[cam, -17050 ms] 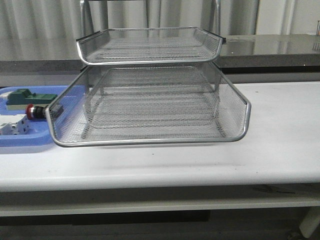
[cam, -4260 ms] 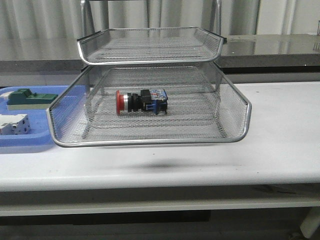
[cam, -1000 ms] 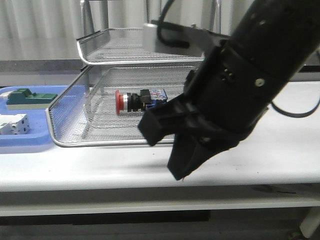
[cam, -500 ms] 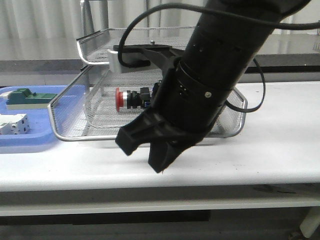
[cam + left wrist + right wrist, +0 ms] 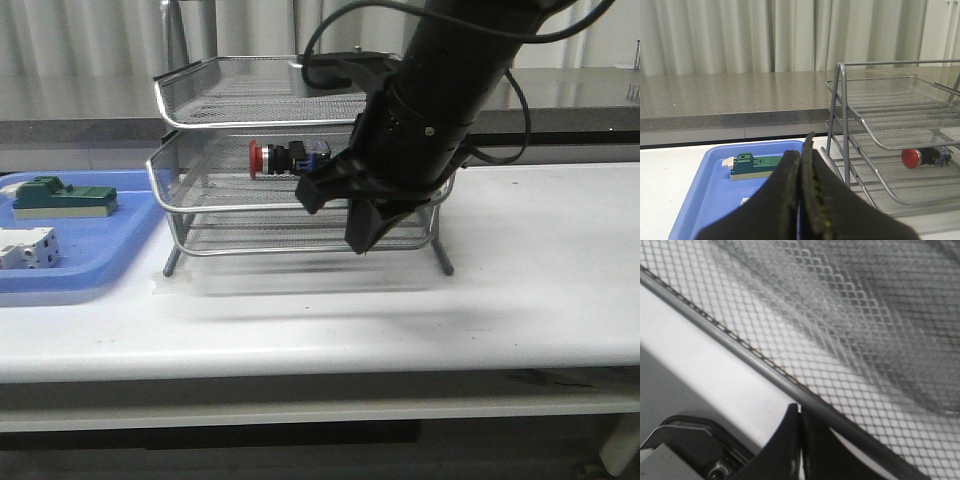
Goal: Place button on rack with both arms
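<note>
Button (image 5: 288, 158) sideways, red head leftward

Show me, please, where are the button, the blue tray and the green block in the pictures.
button (image 5: 284, 158): front view, on its black body, in the rack's middle tray.
blue tray (image 5: 100, 262): front view, on bare floor near its front rim.
green block (image 5: 754, 166): left wrist view, on its green top.

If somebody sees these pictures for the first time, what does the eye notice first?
The big black right arm fills the front view's middle, its gripper shut against the front of the silver rack. Behind it, the red-headed button lies in the middle tray. At far left sits a blue tray.
</note>
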Controlling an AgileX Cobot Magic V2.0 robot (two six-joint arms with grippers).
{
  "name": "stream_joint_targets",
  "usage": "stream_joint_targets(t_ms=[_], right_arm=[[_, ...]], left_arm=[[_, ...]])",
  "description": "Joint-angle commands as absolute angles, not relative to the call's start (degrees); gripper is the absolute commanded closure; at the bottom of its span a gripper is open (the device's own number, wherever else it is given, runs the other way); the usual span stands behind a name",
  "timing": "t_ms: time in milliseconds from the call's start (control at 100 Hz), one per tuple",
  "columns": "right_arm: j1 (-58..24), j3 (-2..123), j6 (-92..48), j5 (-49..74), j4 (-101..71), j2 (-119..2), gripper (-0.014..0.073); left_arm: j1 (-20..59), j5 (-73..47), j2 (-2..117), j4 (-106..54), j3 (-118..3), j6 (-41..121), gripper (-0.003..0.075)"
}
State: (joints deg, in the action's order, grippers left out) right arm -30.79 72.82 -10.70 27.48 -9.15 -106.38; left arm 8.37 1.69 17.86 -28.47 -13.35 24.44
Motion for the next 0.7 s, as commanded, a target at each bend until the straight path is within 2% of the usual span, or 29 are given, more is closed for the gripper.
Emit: stream_joint_targets(t_ms=[0,390,690], right_arm=[[-29.3,76.3,-11.2,23.1,-7.6,-104.4,0.0659],[-30.0,77.2,-10.9,30.3,-7.8,-102.4,0.0659],[-28.7,73.3,-10.3,32.7,-7.6,-92.9,0.0659]], left_arm=[[8.3,5.7,18.2,-29.0,-14.9,24.0,0.0741],[8.3,5.7,18.2,-29.0,-14.9,24.0,0.0741],[8.3,5.7,18.2,-29.0,-14.9,24.0,0.0741]])
